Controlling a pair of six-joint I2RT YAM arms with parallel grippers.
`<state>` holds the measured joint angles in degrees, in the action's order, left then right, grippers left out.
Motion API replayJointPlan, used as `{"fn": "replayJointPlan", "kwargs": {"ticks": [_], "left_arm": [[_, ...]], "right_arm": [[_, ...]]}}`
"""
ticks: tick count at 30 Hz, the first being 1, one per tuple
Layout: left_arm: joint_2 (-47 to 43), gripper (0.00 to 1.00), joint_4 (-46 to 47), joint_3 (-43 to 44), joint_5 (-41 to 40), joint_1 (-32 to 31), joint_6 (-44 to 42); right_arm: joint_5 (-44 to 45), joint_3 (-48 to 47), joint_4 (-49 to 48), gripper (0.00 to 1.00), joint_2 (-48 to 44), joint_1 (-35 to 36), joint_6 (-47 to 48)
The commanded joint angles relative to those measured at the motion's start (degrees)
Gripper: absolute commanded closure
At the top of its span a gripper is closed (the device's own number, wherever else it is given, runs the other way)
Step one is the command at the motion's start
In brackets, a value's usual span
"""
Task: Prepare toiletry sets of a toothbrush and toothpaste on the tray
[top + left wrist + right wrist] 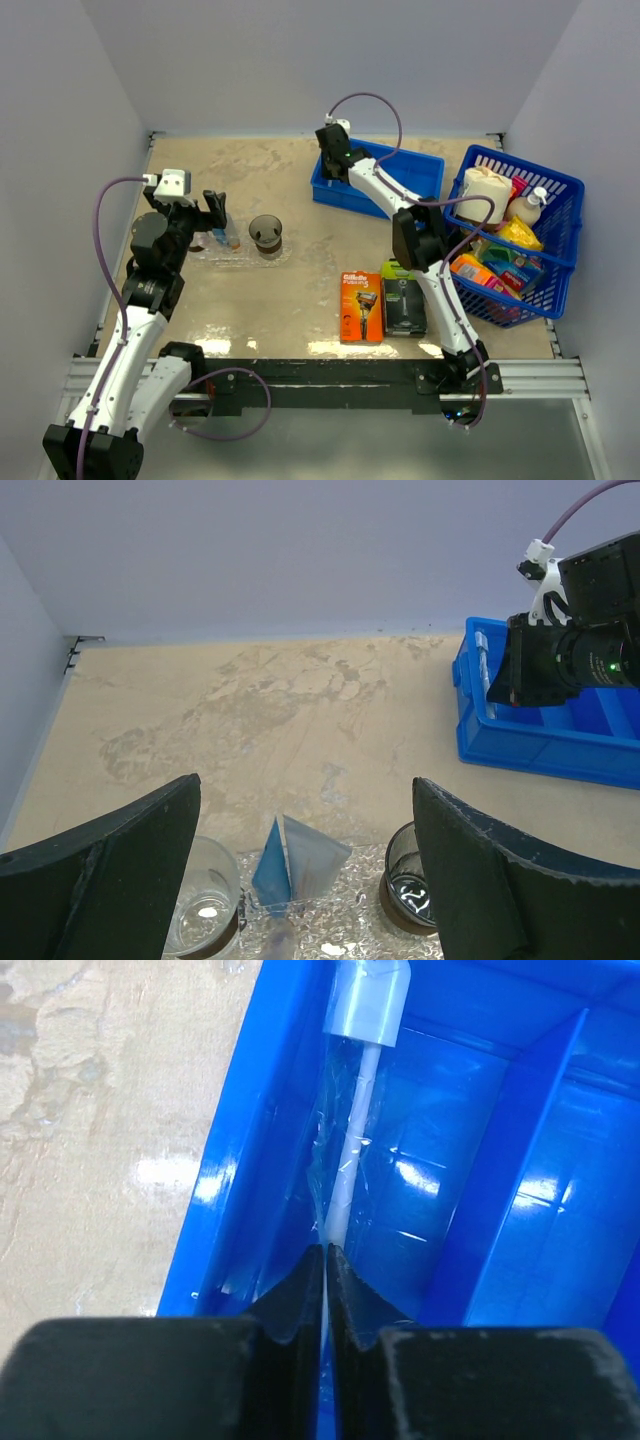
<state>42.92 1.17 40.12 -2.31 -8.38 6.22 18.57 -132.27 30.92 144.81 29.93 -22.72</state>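
Bright, even light from above; shadows faint. Glare patches on my table, lower centre, and on bin floor, mid-frame.

Left on counter: tray, cup on it; bin behind centre, toothbrush inside; basket right; razor packs front-centre.

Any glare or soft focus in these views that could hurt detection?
Top external: bright glare patches on the table along its near edge. Right wrist: specular spots inside the blue bin; the right gripper dark, slightly soft. Left wrist: sparkle on the clear tray; left gripper fingers underexposed.
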Motion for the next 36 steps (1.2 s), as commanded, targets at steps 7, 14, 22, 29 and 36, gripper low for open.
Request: {"fn": "replayJointPlan", "kwargs": {"ticks": [7,14,22,29,36], "left_arm": [[0.2,0.1,2.2,0.4,0.4,-0.7,-0.9],[0.3,0.1,2.0,0.5,0.1,-0.9,-1.0],[0.4,0.1,1.9,0.5,0.2,-0.9,-1.0],[0.4,0.1,1.9,0.5,0.0,-0.9,-1.1],[0.2,0.1,1.6,0.7,-0.2,-0.9,-1.2]], "right_arm": [[1.5,3.3,-6.7,1.0,-6.4,-1.5,0.8],[4.0,11.1,-13.2,1.0,-16.0,-1.6,0.8],[1.7,9.5,-12.4,1.0,-15.0,-1.6,0.7],[-0.1,7.2,-11.2,0.76,-9.6,-1.5,-1.4],[0.7,3.9,-9.1,0.54,-5.1,-1.5,-1.5]]}}
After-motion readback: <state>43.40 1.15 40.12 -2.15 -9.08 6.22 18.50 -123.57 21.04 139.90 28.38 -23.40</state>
